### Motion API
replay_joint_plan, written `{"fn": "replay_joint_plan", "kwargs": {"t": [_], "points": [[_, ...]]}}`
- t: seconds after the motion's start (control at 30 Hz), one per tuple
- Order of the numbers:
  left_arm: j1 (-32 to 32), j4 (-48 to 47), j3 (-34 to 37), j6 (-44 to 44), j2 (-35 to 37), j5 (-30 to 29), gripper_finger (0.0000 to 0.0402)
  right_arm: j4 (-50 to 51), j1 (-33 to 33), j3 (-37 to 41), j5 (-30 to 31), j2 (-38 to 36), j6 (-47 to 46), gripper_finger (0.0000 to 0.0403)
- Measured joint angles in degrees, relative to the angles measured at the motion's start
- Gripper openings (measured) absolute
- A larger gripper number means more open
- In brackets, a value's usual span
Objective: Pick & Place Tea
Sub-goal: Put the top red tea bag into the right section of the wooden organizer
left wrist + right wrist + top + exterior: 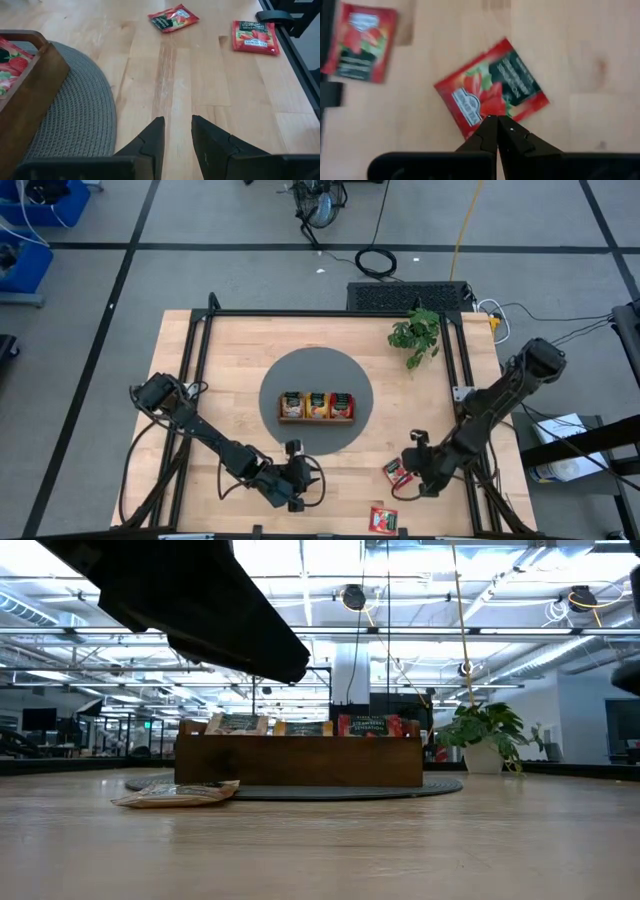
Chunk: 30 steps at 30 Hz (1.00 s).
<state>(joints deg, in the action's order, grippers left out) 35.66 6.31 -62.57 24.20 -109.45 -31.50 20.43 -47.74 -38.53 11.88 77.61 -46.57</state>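
Right wrist view: red tea packet (491,97) is held up off the bare wood, tilted, with the right gripper (497,120) at its near edge, fingers pressed together and that edge between them.
Second red packet: (383,520) near the table's front edge, just beside the first one (393,472); both are well apart from the tray.
Tray: wooden tray (316,418) on the round grey mat (316,380), all three compartments already holding packets (red ones in the right-hand compartment).
Left gripper: (177,135) low over the wood beside the mat, fingers a little apart and empty; it looks to be waiting.
Step in hand: I'd judge it the carry after a pick of the tilted red packet.
Next move: the right fingers stay shut and carry the packet left, toward the left gripper.
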Motion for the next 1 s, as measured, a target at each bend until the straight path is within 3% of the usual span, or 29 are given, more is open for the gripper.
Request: {"fn": "replay_joint_plan", "kwargs": {"t": [0.2,0.4,0.6,0.8,1.0], "points": [[0.0,-0.1,0.0,1.5,0.0,0.5,0.0102,-8.7,0.6,1.5,-1.0,7.8,-0.7,0.0000],[0.3,-0.3,0.0,3.0,0.0,7.7,0.0102,-26.7,3.3,1.5,-0.9,16.0,5.3,0.0000],[0.9,3.0,0.0,1.7,0.0,6.5,0.0102,-40.2,7.9,1.7,0.8,20.4,11.7,0.0000],[0.8,3.4,0.0,1.4,0.0,6.4,0.0102,-48.5,13.3,1.7,-1.7,24.4,14.6,0.0000],[0.3,5.6,0.1,1.6,-3.1,5.8,0.0102,-57.2,16.6,1.7,0.7,27.9,15.9,0.0000]]}}
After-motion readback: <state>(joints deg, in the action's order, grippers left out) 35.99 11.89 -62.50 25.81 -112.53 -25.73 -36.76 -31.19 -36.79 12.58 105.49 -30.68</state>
